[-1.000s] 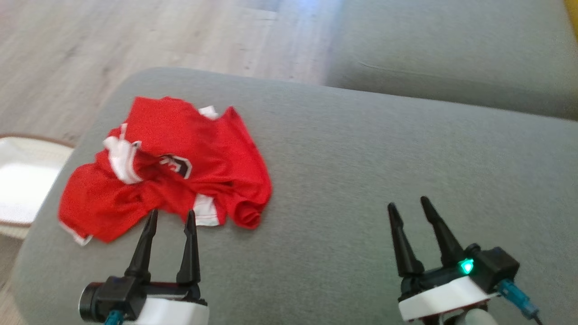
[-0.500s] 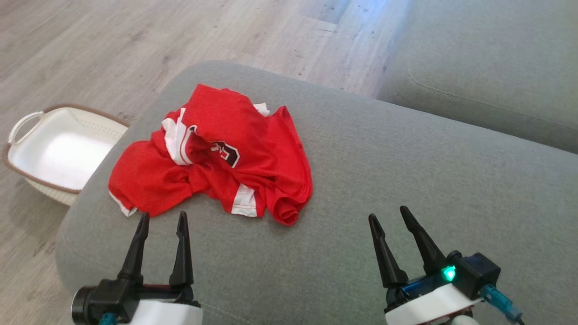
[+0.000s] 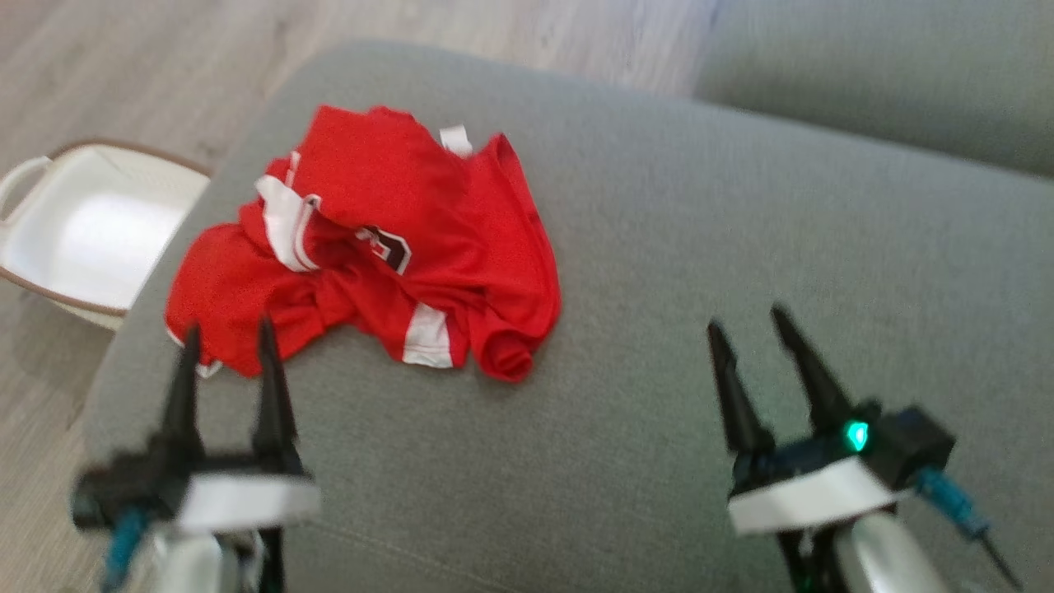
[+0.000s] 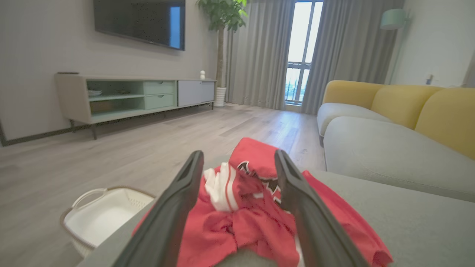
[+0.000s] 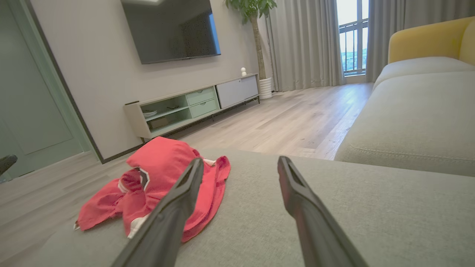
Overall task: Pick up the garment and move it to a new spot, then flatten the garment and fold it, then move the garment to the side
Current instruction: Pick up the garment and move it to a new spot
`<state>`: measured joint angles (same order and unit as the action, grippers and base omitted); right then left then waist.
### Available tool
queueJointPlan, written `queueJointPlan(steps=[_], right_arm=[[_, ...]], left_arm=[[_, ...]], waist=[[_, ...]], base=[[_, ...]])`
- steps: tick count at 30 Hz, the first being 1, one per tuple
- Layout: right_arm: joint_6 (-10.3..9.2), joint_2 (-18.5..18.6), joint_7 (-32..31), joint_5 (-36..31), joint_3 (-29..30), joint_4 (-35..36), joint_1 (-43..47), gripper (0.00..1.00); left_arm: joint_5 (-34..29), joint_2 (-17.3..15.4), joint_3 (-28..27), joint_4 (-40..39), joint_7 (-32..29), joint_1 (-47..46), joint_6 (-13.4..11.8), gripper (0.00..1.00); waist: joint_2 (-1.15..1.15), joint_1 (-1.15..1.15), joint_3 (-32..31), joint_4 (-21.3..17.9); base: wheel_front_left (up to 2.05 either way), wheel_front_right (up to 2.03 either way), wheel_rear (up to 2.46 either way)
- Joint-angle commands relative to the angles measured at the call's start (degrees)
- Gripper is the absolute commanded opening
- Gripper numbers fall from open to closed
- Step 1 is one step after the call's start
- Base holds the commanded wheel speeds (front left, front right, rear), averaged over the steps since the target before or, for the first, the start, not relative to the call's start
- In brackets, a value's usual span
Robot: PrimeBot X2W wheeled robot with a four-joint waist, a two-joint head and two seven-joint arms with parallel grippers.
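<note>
A crumpled red garment [image 3: 370, 247] with white trim and a dark emblem lies on the left part of a grey ottoman cushion [image 3: 659, 247]. My left gripper [image 3: 229, 331] is open just in front of the garment's near left edge, fingertips at its hem. Through the left wrist view the garment [image 4: 241, 207] shows between the spread fingers. My right gripper [image 3: 748, 319] is open over bare cushion well to the right of the garment. In the right wrist view the garment [image 5: 156, 181] lies left of the fingers.
A white basket [image 3: 90, 231] with a brown rim stands on the wooden floor left of the ottoman. A grey sofa seat [image 3: 889, 74] lies beyond at the upper right. A TV cabinet [image 4: 130, 96] lines the far wall.
The head camera has shifted, so the whole picture moved up and blurred. Both grippers stay open. The left gripper's tips now overlap the garment's near left hem.
</note>
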<state>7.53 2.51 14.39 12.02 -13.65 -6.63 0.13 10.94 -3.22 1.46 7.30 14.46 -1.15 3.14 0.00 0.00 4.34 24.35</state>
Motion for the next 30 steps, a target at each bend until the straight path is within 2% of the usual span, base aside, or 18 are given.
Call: queueJointPlan(steps=[1, 6, 7, 8, 11, 15, 19, 24, 28, 29, 30], right_arm=[[-0.04, 0.4, 0.6, -1.5, 0.2, 2.8, -4.3, 1.0], [-0.04, 0.4, 0.6, -4.1, 3.4, 4.3, -7.3, 1.0], [-0.04, 0.4, 0.6, -4.7, 3.8, 4.7, -7.8, 1.0], [-0.04, 0.4, 0.6, -4.7, 3.8, 4.7, -7.8, 1.0], [-0.04, 0.4, 0.6, -6.2, 4.9, 5.6, -9.0, 1.0], [-0.04, 0.4, 0.6, -7.3, 6.0, 7.0, -10.1, 1.0], [-0.04, 0.4, 0.6, -7.9, 6.6, 8.0, -10.2, 1.0], [-0.04, 0.4, 0.6, -8.7, 6.8, 8.4, -10.0, 1.0], [-0.04, 0.4, 0.6, -8.9, 6.6, 8.5, -9.9, 1.0], [-0.04, 0.4, 0.6, -8.9, 6.5, 8.4, -9.9, 1.0], [-0.04, 0.4, 0.6, -8.9, 6.5, 8.3, -9.9, 1.0]], left_arm=[[-0.8, -1.5, -3.8, -0.6, 0.5, -7.1, 0.6, 1.0], [-1.4, -6.8, -6.6, 5.7, 0.5, -17.9, 2.1, 1.0], [-1.4, -8.1, -6.7, 7.7, 0.5, -20.3, 2.4, 1.0], [-1.4, -8.1, -6.7, 7.7, 0.5, -20.3, 2.4, 1.0], [-1.2, -12.1, -5.6, 14.0, -2.3, -27.6, 3.4, 1.0], [0.4, -17.0, -1.2, 22.3, -9.8, -36.4, 4.2, 1.0], [4.5, -20.5, 6.3, 29.6, -18.2, -42.4, 4.3, 1.0], [12.1, -23.0, 13.5, 35.8, -25.6, -46.5, 4.3, 1.0], [16.9, -24.4, 16.9, 39.0, -27.1, -48.4, 4.3, 1.0], [17.9, -24.6, 17.3, 39.5, -26.5, -48.8, 4.3, 0.42], [18.6, -24.8, 17.6, 39.9, -25.8, -49.2, 4.3, 0.0]], waist=[[0.0, 0.0, 6.1, -2.9], [0.0, 0.0, 12.0, -5.1], [0.0, 0.0, 13.2, -5.5], [0.0, 0.0, 13.2, -5.5], [0.0, 0.0, 15.6, -6.5], [0.0, 0.0, 18.2, -7.5], [0.0, 0.0, 19.4, -8.2], [0.0, 0.0, 20.2, -9.0], [0.0, 0.0, 20.4, -9.5], [0.0, 0.0, 20.4, -9.6], [0.0, 0.0, 20.3, -9.7]], base=[[0.0, 0.0, 0.0], [0.0, 0.0, 0.0], [0.0, 0.0, 0.0], [0.0, 0.0, 0.0], [0.0, 0.0, 0.0], [0.0, 0.0, 0.0], [0.0, 0.0, 0.0], [0.0, 0.0, 0.0], [0.0, 0.0, 0.0], [0.0, 0.0, 0.0], [0.0, 0.0, 0.0]])
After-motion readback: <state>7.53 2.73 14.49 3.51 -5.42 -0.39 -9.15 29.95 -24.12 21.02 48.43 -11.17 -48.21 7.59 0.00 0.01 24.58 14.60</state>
